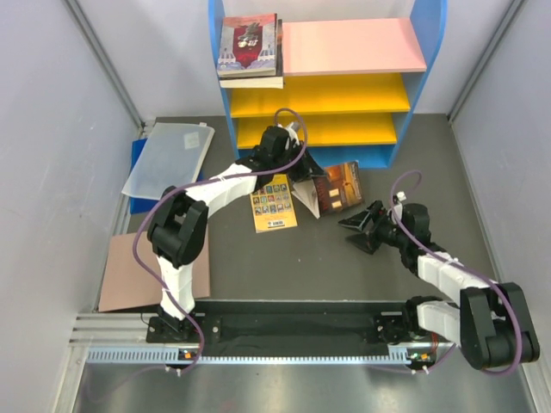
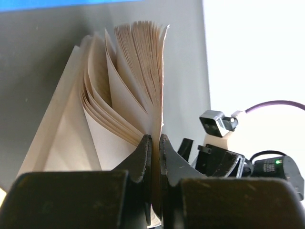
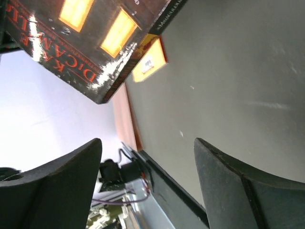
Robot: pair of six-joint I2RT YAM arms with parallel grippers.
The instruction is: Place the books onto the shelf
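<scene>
A translucent folder (image 1: 172, 155) on a blue board (image 1: 138, 159) lies at the far left of the desk (image 1: 344, 267), and a brown cardboard sheet (image 1: 120, 275) lies at the near left, both well apart from the loose books. The shelf (image 1: 435, 52) stands at the far edge, with a stack of books (image 1: 248, 45) on the left of its pink top board. The left hand (image 1: 300, 175) is pinched shut on the dark orange-glow book (image 1: 336, 185), tilted, pages fanned, just in front of the shelf. The yellow book (image 1: 274, 204) lies flat beside it. The right hand (image 1: 357, 225) hovers wide open, holding nothing, near the dark book's right. Count: 2 books off the shelf, 1 stack on it
</scene>
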